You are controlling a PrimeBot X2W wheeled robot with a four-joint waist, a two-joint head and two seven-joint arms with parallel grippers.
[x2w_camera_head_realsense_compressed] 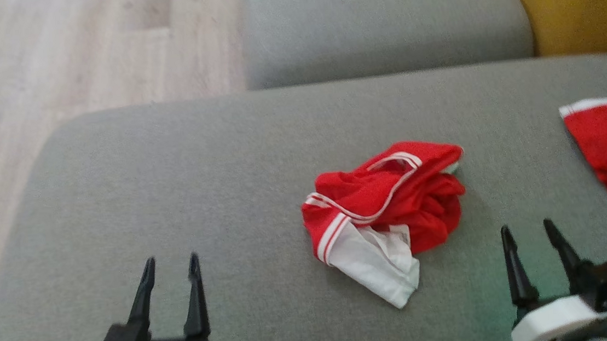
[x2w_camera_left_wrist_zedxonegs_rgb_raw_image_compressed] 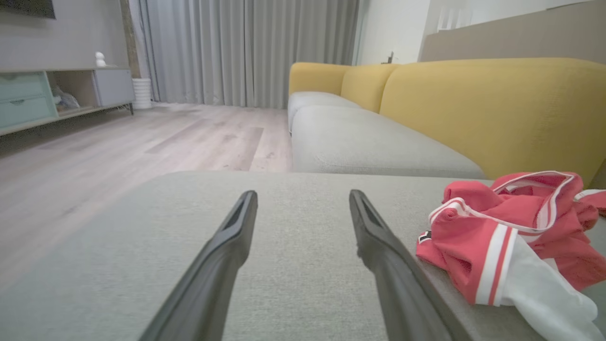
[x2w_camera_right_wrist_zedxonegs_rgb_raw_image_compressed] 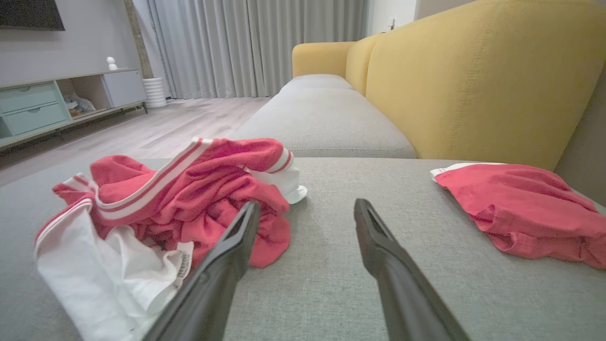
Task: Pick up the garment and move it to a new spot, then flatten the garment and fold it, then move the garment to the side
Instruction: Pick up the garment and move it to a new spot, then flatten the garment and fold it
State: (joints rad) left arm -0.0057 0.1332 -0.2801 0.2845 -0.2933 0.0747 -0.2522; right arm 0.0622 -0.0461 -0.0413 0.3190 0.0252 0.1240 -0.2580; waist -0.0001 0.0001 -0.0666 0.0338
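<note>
Garment [x2w_camera_head_realsense_compressed: 388, 196] lies crumpled, folds hiding its shape; left gripper [x2w_camera_head_realsense_compressed: 171, 257] and right gripper [x2w_camera_head_realsense_compressed: 525, 224] gape empty.

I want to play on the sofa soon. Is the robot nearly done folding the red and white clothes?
Not nearly. Done: maybe the first move; the garment lies on the grey cushion, but I cannot tell if that is its new spot. In hand: nothing; left gripper and right gripper stand open, empty. Left: it is crumpled, so flattening, folding, moving aside.
</note>
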